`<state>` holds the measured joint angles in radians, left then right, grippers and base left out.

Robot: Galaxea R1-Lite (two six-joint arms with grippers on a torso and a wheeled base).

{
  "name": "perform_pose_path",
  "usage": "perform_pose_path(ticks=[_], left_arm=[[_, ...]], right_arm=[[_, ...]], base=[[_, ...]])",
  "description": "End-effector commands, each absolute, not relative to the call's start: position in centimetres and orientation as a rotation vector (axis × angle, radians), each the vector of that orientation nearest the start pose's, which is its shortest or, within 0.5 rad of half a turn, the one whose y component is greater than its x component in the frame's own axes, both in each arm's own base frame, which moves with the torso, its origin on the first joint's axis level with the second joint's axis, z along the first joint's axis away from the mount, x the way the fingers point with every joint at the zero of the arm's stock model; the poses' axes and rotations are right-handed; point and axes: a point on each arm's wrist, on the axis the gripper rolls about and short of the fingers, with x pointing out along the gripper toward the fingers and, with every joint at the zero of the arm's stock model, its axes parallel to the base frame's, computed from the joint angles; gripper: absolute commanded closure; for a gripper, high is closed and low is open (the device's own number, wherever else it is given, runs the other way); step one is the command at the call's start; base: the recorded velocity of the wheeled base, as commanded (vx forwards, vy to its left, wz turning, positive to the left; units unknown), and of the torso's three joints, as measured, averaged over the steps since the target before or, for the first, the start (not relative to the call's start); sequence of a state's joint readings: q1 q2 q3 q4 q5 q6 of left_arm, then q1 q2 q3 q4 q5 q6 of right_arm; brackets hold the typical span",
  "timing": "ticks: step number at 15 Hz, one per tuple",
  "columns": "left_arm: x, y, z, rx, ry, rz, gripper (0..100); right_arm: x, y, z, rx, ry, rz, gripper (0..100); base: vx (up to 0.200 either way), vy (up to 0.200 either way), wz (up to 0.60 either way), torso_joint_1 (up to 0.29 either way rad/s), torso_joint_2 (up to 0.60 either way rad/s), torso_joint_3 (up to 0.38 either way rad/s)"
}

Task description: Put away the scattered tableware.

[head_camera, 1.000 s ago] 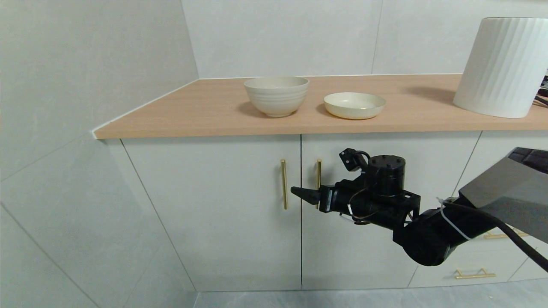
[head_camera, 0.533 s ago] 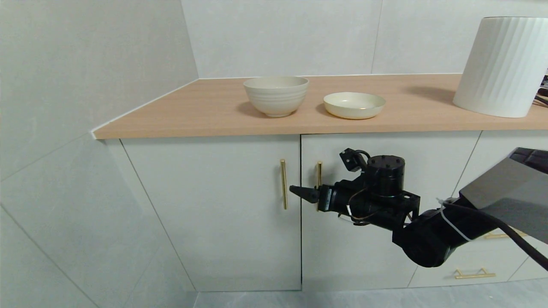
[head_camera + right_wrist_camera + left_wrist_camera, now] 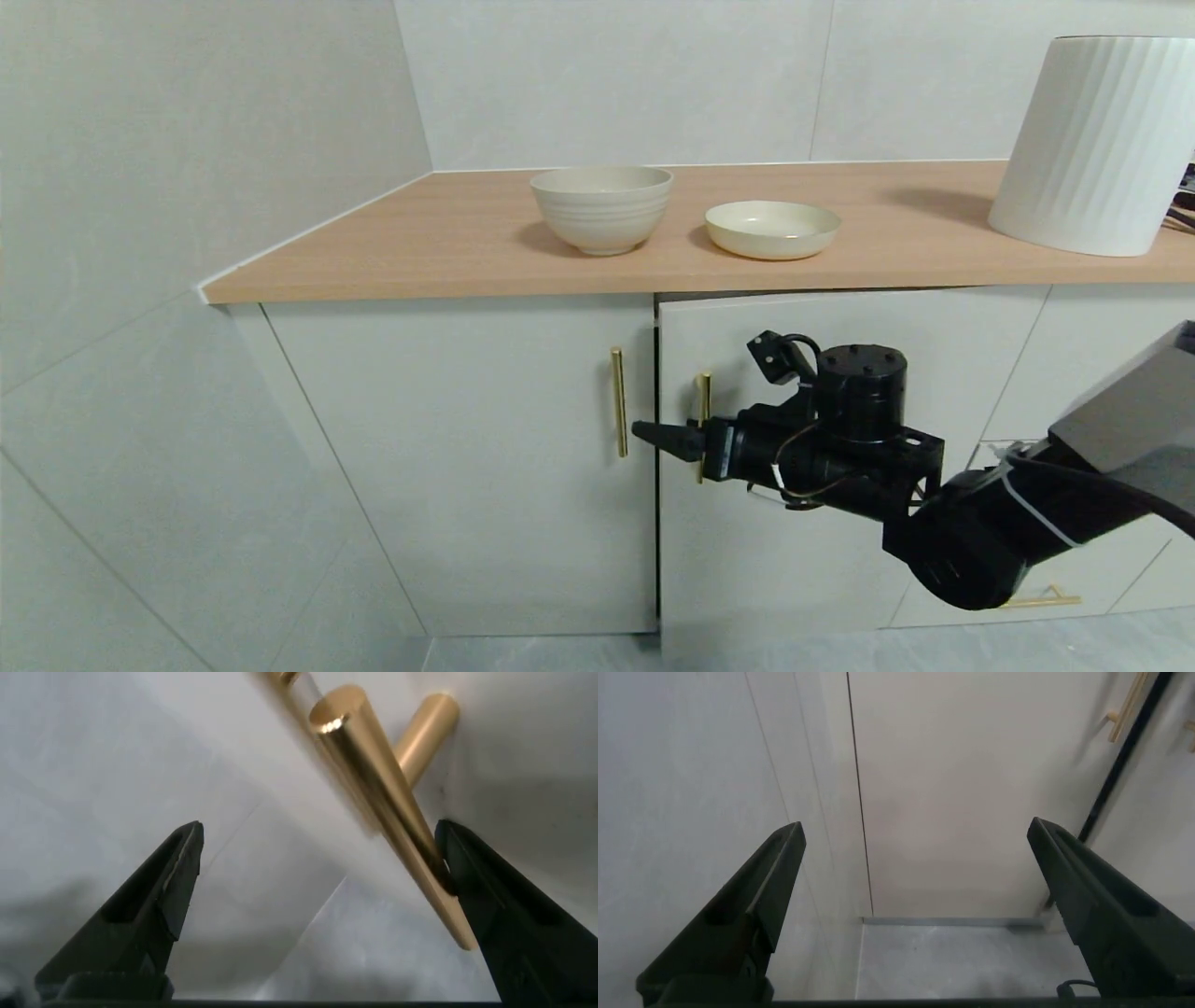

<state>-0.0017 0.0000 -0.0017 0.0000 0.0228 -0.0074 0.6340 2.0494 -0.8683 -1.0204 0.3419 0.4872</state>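
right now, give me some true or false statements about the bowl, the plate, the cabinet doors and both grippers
1. The bowl and the shallow plate both sit on the countertop. True.
2. The plate is stacked inside the bowl. False: it stands apart, on the bowl's right.
3. The right cabinet door is slightly ajar. True: a dark gap shows along its top edge.
4. The right gripper is shut around the left door's handle. False: it is open, at the right door's gold handle, which lies against one finger.
5. The left gripper is shut. False: it is open and holds nothing.
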Motion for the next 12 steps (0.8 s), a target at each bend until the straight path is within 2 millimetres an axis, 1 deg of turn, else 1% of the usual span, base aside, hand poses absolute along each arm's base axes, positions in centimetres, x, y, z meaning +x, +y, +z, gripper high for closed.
perform_pose_path(ticks=[1, 2, 3, 5, 7, 11, 12], left_arm=[[-2.3, 0.1, 7.6, -0.008, -0.002, 0.021, 0], [-2.3, 0.1, 7.6, -0.008, -0.002, 0.021, 0], [-2.3, 0.1, 7.6, -0.008, -0.002, 0.021, 0], [-2.3, 0.1, 7.6, -0.008, -0.002, 0.021, 0], [-2.3, 0.1, 7.6, -0.008, -0.002, 0.021, 0], [-2.3, 0.1, 7.6, -0.002, -0.005, 0.021, 0], [-2.6, 0.0, 8.6, 0.000, -0.049, 0.017, 0]], right_arm=[[26.5, 20.9, 13.6, 0.423, 0.410, 0.988, 0], [26.5, 20.9, 13.6, 0.423, 0.410, 0.988, 0], [23.6, 19.1, 14.4, 0.417, 0.437, 1.056, 0], [21.8, 17.8, 14.7, 0.416, 0.451, 1.090, 0], [20.6, 17.0, 14.6, 0.415, 0.474, 1.125, 0], [19.9, 16.7, 14.5, 0.414, 0.492, 1.151, 0], [19.6, 16.7, 14.3, 0.411, 0.503, 1.157, 0]], base=[[0.000, 0.000, 0.00, 0.000, 0.00, 0.000], [0.000, 0.000, 0.00, 0.000, 0.00, 0.000], [0.000, 0.000, 0.00, 0.000, 0.00, 0.000], [0.000, 0.000, 0.00, 0.000, 0.00, 0.000], [0.000, 0.000, 0.00, 0.000, 0.00, 0.000], [0.000, 0.000, 0.00, 0.000, 0.00, 0.000], [0.000, 0.000, 0.00, 0.000, 0.00, 0.000]])
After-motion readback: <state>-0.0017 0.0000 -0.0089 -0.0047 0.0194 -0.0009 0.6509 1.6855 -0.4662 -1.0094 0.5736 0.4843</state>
